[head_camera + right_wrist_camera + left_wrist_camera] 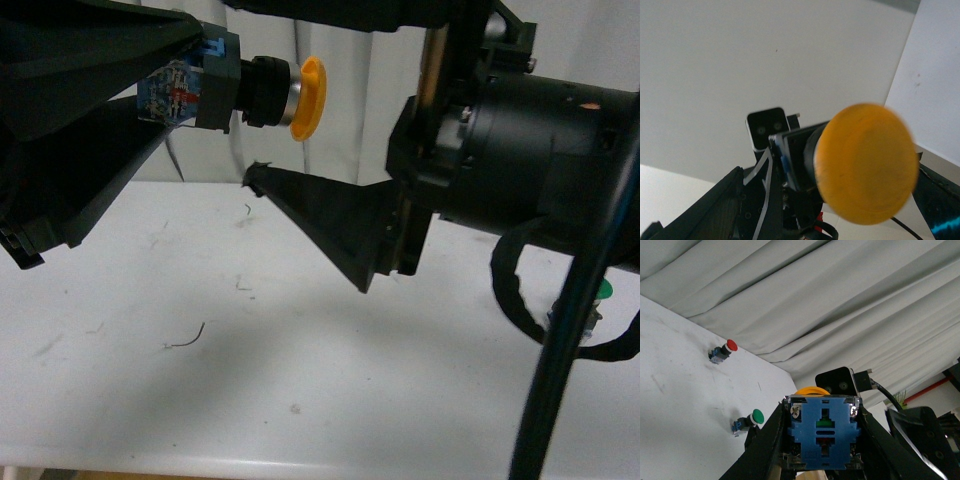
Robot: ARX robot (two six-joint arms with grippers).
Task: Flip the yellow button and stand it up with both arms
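Observation:
My left gripper (185, 90) is shut on the blue-grey base of the yellow button (308, 97) and holds it high above the white table (300, 350), lying level with its cap toward my right arm. In the left wrist view the base (822, 432) sits square between the fingers (765, 445), and only the rim of the cap shows behind it. My right gripper (272, 95) is open. Its lower finger (330, 215) lies just under the cap without touching it. In the right wrist view the cap (867, 162) fills the middle, close and blurred.
A red-capped button (722, 351) and a green-capped button (747, 421) stand on the table to the side. The green one peeks out behind my right arm's cables (603, 290). A grey curtain (840, 300) hangs behind the table.

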